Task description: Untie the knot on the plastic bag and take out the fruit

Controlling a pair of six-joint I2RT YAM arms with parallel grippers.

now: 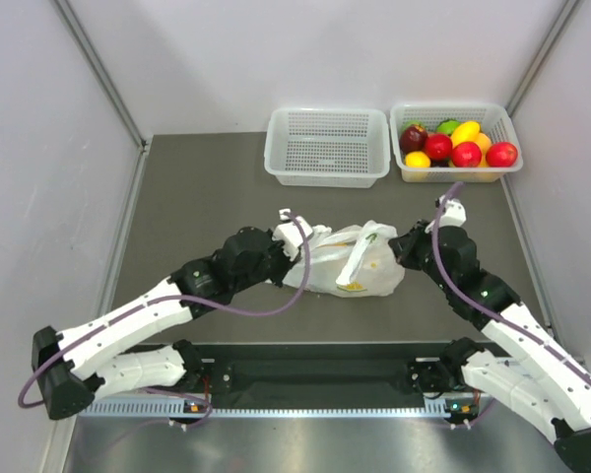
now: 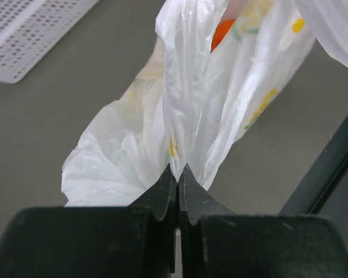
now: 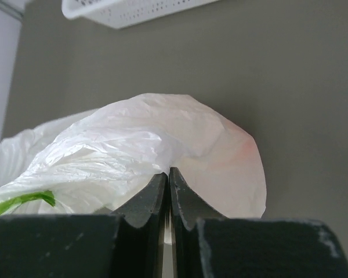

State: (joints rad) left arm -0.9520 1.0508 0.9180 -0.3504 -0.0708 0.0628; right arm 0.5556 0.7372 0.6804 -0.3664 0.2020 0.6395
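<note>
Grey worktop (image 1: pixel 197 217) is carrying the plastic bag (image 1: pixel 353 264), which is lying crumpled at the middle of the overhead frame, between the two arms and well below the white baskets (image 1: pixel 327 146) at the top.

Thin film is the main worry. Both tools are pinching it from opposite sides, so a hard or uneven pull apart would likely be tearing or stretching the plastic rather than loosening the knot. Each bite is taking in only a narrow pleat, so a fold could be slipping out from between the pads. Pulling on the bag's body instead of its handles would be tightening the knot. Whether either tool is on a handle I cannot tell. The twisted strand across the bag's top is possibly the knot. A sudden give might be spilling the fruit (image 2: pixel 223 32) across the worktop.

The left arm (image 1: pixel 158 305) is reaching in from the lower left of the overhead frame, elbow bent, wrist at the bag's left edge. The right arm (image 1: pixel 492 296) is mirroring it from the lower right.

The left tool (image 2: pixel 178 174) is clamping fully down on a gathered pleat of the bag. The right tool (image 3: pixel 167 176) is likewise pressing closed on a rounded fold.

Of the fruit, only an orange patch is showing through the film, at the top of the left wrist view.
</note>
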